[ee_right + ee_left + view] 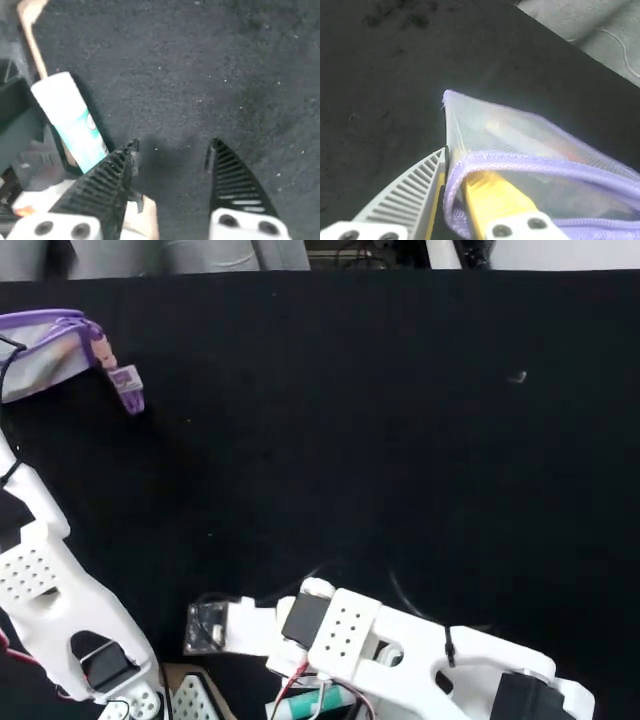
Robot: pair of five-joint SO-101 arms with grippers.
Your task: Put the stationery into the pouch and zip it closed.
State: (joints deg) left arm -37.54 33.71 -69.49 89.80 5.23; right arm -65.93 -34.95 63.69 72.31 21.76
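A purple-trimmed pouch (pixel 45 352) is held in the left gripper above the left edge of the black table (pixel 380 440), zipper tag (pixel 128 388) beside it.

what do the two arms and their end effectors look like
The left arm and right arm are white shells with grids of small holes and black motors. The left end effector has one white ribbed finger and one yellow; the right end effector has two black ribbed fingers on white bases.

Only the pouch (pixel 42 355) held above the table (pixel 400 440) edge obstructs.
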